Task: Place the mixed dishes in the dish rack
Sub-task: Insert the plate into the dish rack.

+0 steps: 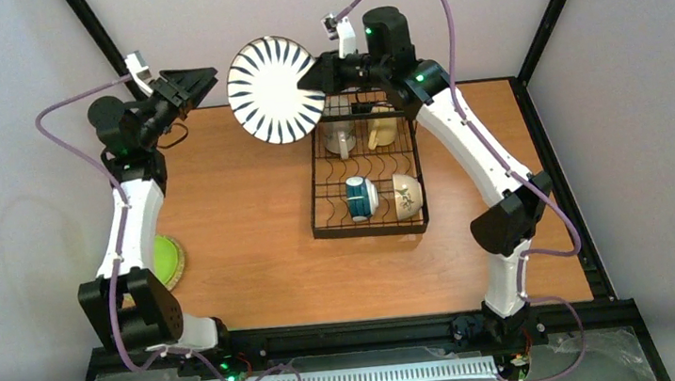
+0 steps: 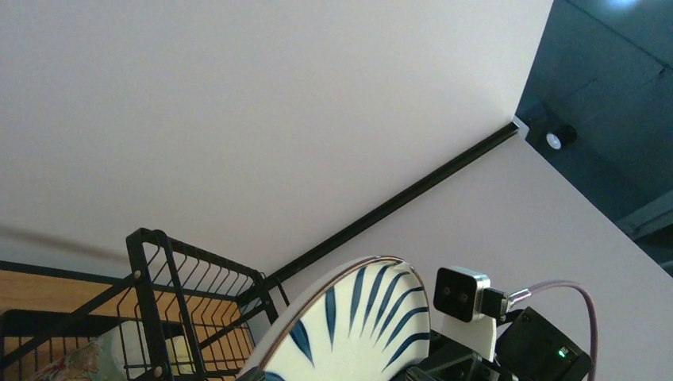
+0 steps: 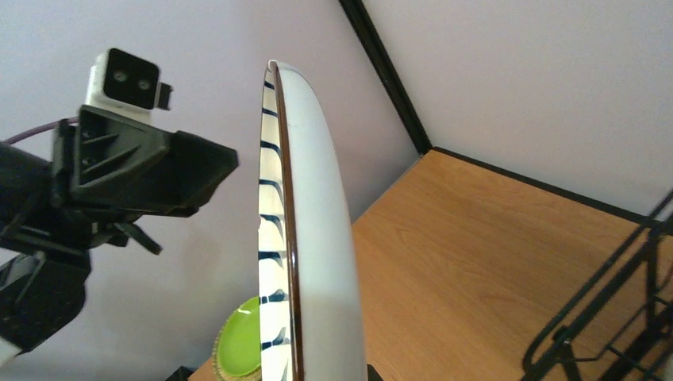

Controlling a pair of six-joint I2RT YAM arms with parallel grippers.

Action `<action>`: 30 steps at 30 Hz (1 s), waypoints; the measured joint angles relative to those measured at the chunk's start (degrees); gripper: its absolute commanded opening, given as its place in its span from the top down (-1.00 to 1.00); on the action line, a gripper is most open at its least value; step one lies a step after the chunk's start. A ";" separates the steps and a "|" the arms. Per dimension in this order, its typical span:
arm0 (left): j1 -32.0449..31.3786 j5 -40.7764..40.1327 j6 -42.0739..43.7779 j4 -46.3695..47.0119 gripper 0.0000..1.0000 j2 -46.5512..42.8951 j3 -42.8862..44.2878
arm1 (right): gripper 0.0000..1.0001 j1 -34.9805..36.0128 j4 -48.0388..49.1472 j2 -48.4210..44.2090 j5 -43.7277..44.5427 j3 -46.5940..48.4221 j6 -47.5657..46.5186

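The right gripper (image 1: 315,76) is clamped narrowly on the rim of the striped plate (image 1: 275,90) and holds it in the air beyond the far left corner of the rack (image 1: 320,197). The plate's patterned face is turned toward the overhead camera. From the right wrist the plate (image 3: 311,238) shows edge-on, a white back with a brown rim line. The left gripper (image 1: 191,85) hangs just to the plate's left with its jaws spread wide and nothing between them. There is a clear gap to the plate's edge, and the right wrist view also shows it (image 3: 151,171) standing apart. Inside the rack, a cream mug (image 1: 339,137) and a yellow mug (image 1: 382,132) sit side by side toward the far end. A teal-and-white cup (image 1: 359,198) and a cream bowl (image 1: 407,195) lie on their sides at the near end. On the table (image 1: 246,257), well to the left and partly under the left arm, lies a green plate (image 1: 167,260). A tan rim shows around it — possibly another plate beneath, though the view is too blocked to be sure.
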 measured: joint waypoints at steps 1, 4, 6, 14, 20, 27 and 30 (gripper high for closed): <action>0.17 -0.35 -0.04 -0.04 -0.99 -0.28 -0.22 | 0.96 0.00 -0.15 -0.04 0.61 0.00 -0.22; 0.39 -1.62 0.11 -0.57 -0.99 -1.16 -0.59 | 0.95 0.00 -1.11 -0.39 3.54 0.00 -1.44; 0.44 -2.34 0.42 -1.14 -0.99 -1.86 -0.72 | 0.96 0.00 -1.60 -0.55 5.33 0.17 -2.34; 0.61 -4.57 2.58 -4.09 -0.99 -3.54 -1.81 | 0.96 0.00 -3.93 -1.11 14.47 1.11 -6.82; 0.66 -5.35 4.61 -6.73 -0.99 -4.11 -3.02 | 0.96 0.00 -4.63 -1.49 22.77 1.84 -10.95; 0.66 -5.81 6.97 -9.16 -0.99 -5.77 -4.44 | 0.96 -0.02 -4.57 -2.36 31.91 2.64 -15.45; 0.66 -5.90 7.76 -9.84 -0.99 -6.45 -4.92 | 0.96 0.00 -4.52 -2.89 36.35 2.69 -17.70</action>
